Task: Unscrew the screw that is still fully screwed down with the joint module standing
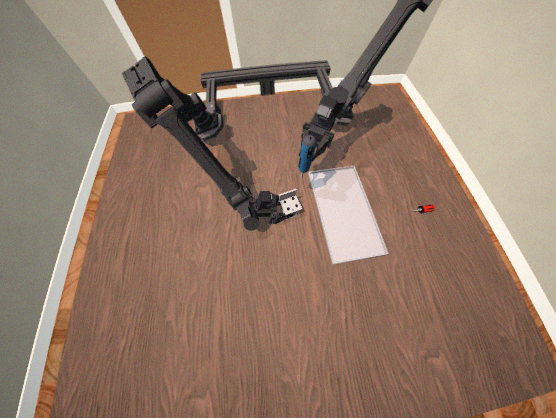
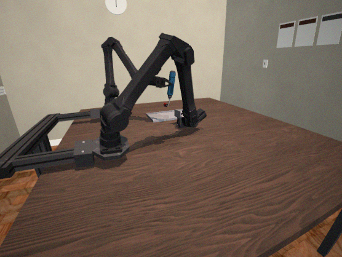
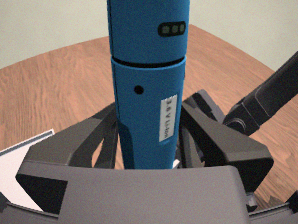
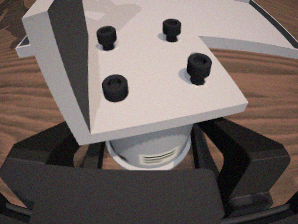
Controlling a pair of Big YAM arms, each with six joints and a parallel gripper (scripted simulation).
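Observation:
The joint module (image 4: 149,151) stands on the table with its white bracket (image 4: 165,100) on top. Four black screws show in the bracket: back left (image 4: 106,36), back right (image 4: 171,27), front right (image 4: 199,65) and front left (image 4: 115,86). I cannot tell for sure which sits lowest. My right gripper (image 1: 276,212) (image 4: 148,110) is shut on the module's round body. My left gripper (image 1: 312,141) (image 2: 164,82) (image 3: 148,109) is shut on the blue electric screwdriver (image 1: 304,152) (image 2: 172,83) (image 3: 147,85), upright with its tip down. It hangs high above the table, behind and to the right of the module.
A flat white tray (image 1: 350,225) (image 2: 160,117) lies right of the module, its back left corner just right of the screwdriver tip. A small red-handled screwdriver (image 1: 425,208) (image 2: 166,104) lies farther right. A dark metal frame (image 1: 265,75) (image 2: 27,138) runs along the table's back edge.

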